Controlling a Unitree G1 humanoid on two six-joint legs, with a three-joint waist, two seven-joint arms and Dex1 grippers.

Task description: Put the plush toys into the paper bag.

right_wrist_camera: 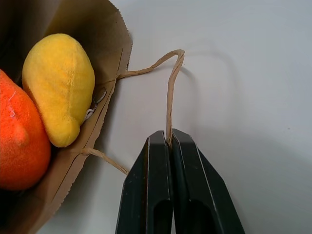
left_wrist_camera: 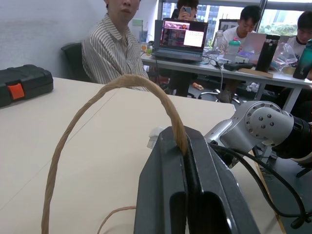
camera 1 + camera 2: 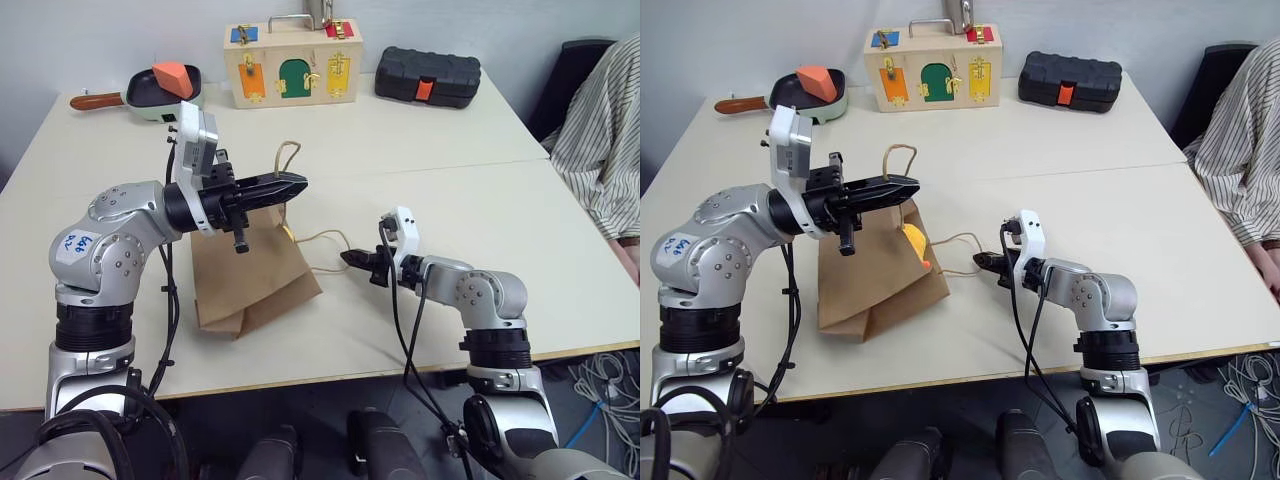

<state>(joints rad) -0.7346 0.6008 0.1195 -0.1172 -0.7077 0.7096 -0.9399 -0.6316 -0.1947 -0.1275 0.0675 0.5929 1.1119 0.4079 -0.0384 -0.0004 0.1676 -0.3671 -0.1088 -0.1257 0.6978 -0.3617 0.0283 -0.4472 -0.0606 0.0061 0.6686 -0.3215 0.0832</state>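
Brown kraft paper bag (image 3: 875,285) lies on its side on the pale table (image 3: 450,150), long axis running from the folded bottom near the front edge up toward its mouth, which faces the right arm. Yellow plush toy (image 1: 59,87) and orange plush toy (image 1: 22,141) sit inside the mouth, touching each other. Left gripper (image 3: 296,184), fingers closed, pinches the upper cord handle (image 2: 122,85) and holds it raised above the table. Right gripper (image 1: 169,141), fingers closed, pinches the lower handle (image 1: 168,92) above the tabletop, just beside the mouth. Well behind: pan (image 3: 160,88) carrying an orange wedge block (image 3: 176,77), wooden latch box (image 3: 292,62), black case (image 3: 427,75). Person in a striped shirt (image 3: 605,140) sits at the table's right edge.
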